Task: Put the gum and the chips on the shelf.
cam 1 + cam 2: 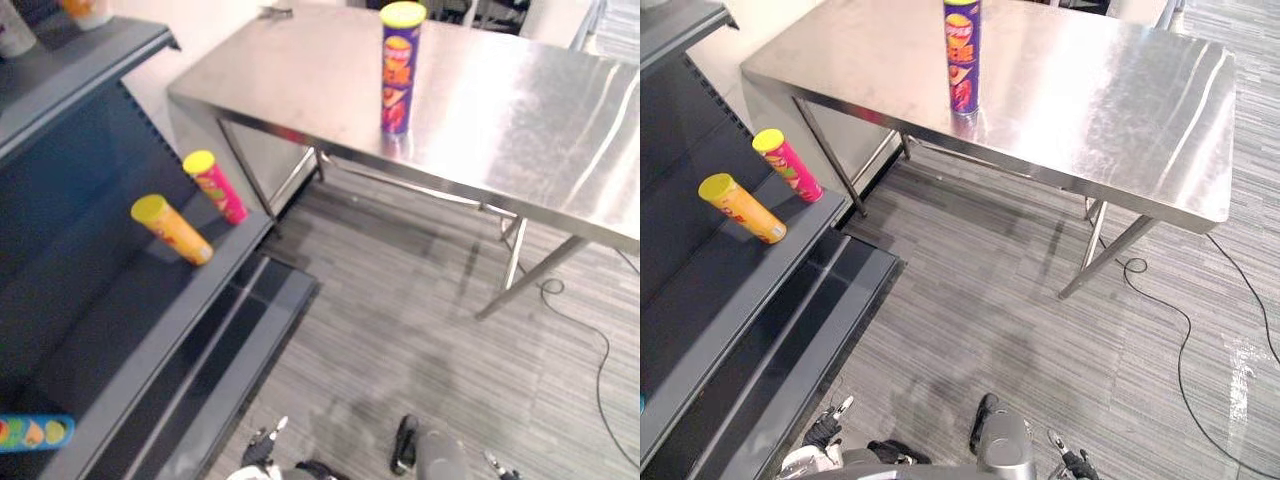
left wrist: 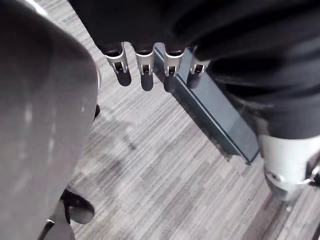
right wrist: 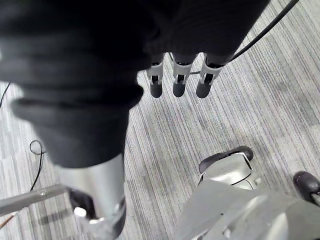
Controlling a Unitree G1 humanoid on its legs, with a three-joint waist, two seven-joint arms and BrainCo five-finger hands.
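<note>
One purple chips can (image 1: 397,75) with a yellow lid stands upright on the steel worktop (image 1: 520,120), towards its left-middle part and close to the near edge, with bare steel all round it. Two more cans are already on the dark shelf (image 1: 120,330) at the left: a pink can (image 1: 216,187) near the shelf's far end and an orange can (image 1: 172,230) just nearer, both yellow-lidded, close to each other but apart. At the near left edge, on the same shelf, lies a flat blue pack (image 1: 35,432) with coloured round marks; whether it is the gum I cannot tell. Between shelf and worktop runs grey striped floor (image 1: 400,330). Both arms hang low over that floor, well away from the can. The left robot hand (image 2: 145,67) shows its fingers straight, side by side and pointing down, thumb apart, holding nothing, with the shelf's base edge past the fingertips. The right robot hand (image 3: 179,77) is the same: fingers straight and relaxed, thumb apart, nothing in it, only floor beyond them.
</note>
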